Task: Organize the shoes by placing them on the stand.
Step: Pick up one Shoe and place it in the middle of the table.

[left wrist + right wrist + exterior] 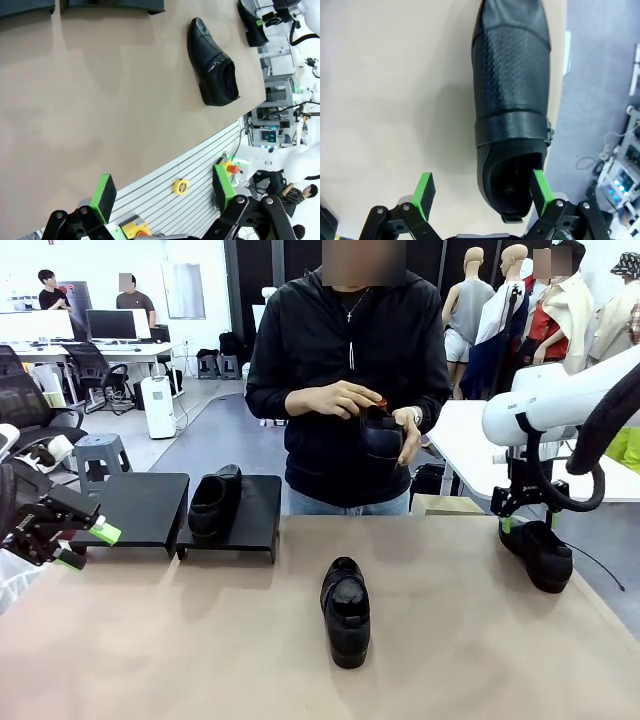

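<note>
Shoe [512, 75] heel at R gripper [482, 185], jaws apart; L gripper [164, 190] at table [100, 100] edge, jaws apart.

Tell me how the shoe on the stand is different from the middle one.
The shoe on the stand sits raised on the black stand; the middle shoe rests on the bare table. The shoe on the stand is farther back and left; the middle shoe is nearer the robot. Both are shiny black.

Smooth beige tabletop [480, 640] w/ person in black hooded jacket [345, 370] at far edge, bkgd left w/ grey plastic step stool [100, 455], tall white boxy floor unit [158, 406], 1 dark flat monitor [111, 325] on desk, plus small round yellow tape measure [181, 186] on ribbed pale panel [200, 165].
</note>
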